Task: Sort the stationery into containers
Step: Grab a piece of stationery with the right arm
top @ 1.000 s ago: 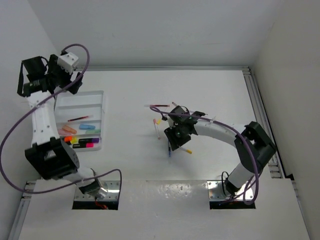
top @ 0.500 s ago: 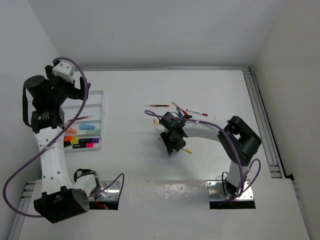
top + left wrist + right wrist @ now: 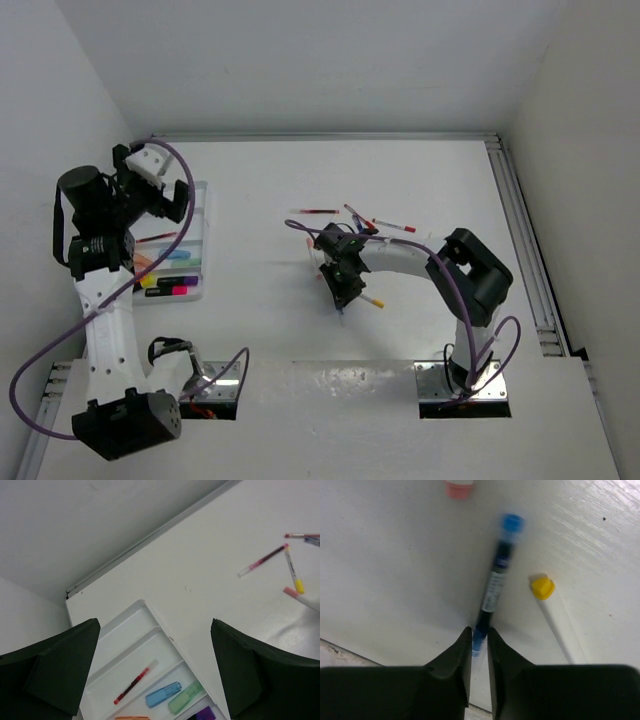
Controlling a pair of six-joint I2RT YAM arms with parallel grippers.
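The white divided tray (image 3: 192, 228) sits at the left. In the left wrist view its compartments (image 3: 125, 630) hold a red pen (image 3: 135, 682), a blue highlighter (image 3: 163, 694), a green highlighter (image 3: 186, 697) and other highlighters at the frame's bottom edge. My left gripper (image 3: 156, 645) is open and empty, raised above the tray's far end (image 3: 170, 200). My right gripper (image 3: 479, 635) is low at the table's middle (image 3: 343, 288), shut on the tail end of a blue-capped pen (image 3: 497, 575) that lies on the table.
A yellow-capped pen (image 3: 542, 587) lies right beside the blue pen, and a pink cap (image 3: 459, 487) lies just beyond it. More thin pens (image 3: 318, 211) (image 3: 395, 226) lie scattered behind the right gripper. Aluminium rails run along the back and right edges (image 3: 520, 220).
My left arm has swung right and toward the near edge, bringing its gripper from the back-left corner to above the tray. My right gripper has shifted slightly left and nearer over the pens.
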